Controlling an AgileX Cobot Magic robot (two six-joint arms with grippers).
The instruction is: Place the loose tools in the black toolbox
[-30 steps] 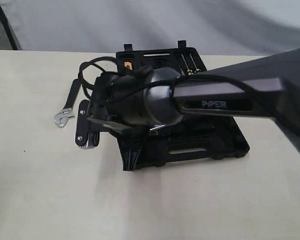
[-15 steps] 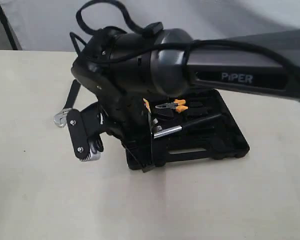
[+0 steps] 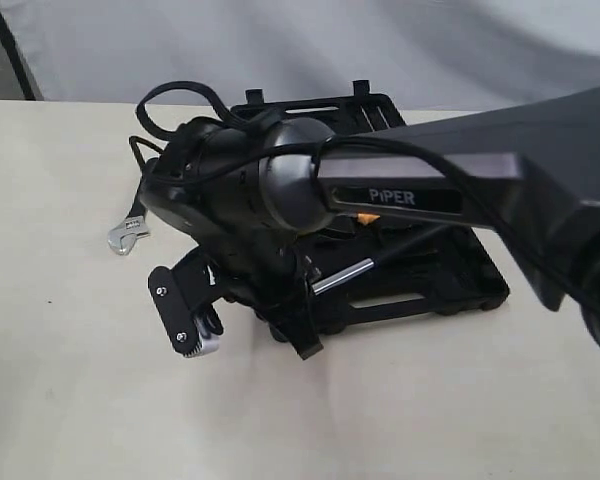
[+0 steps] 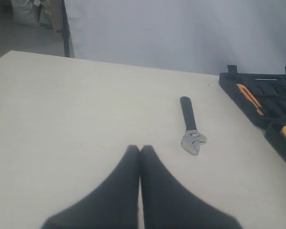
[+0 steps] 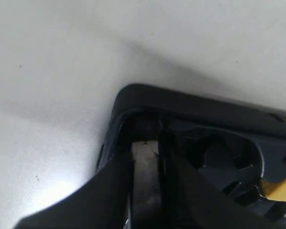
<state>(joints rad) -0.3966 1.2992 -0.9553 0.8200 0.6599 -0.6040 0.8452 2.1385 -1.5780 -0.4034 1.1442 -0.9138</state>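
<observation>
The right pincer (image 3: 298, 336) reaches across to the near corner of the toolbox (image 3: 450, 292). Its jaws are narrowed onto a strip of grey steel that I take to be the head end of the hammer (image 3: 344, 273). The right wrist view bears this out: the fingers (image 5: 109, 191) stand one on each side of the steel, with the box's rounded corner just beyond the tips. The reason for this hold is probably weight. The heavy end sits in the jaws and the lighter handle trails away from the pincer, slantwise over the box's near half, where a long recess could take it. Whether the hammer rests on the box or hangs just above it, I cannot tell.

The hammer shows a bright, round steel neck running into a matt black handle. Its head is hidden under the wrist.

The left pincer (image 4: 140, 150) is closed, tips touching, with nothing in it, well above the table (image 4: 62, 119). The wrench (image 4: 190, 128) lies flat on the table ahead of this pincer, with its silver jaw end nearest and its black handle pointing away. It is near the box but apart from it, so it has yet to be picked up. The tape measure is only partly in view.
</observation>
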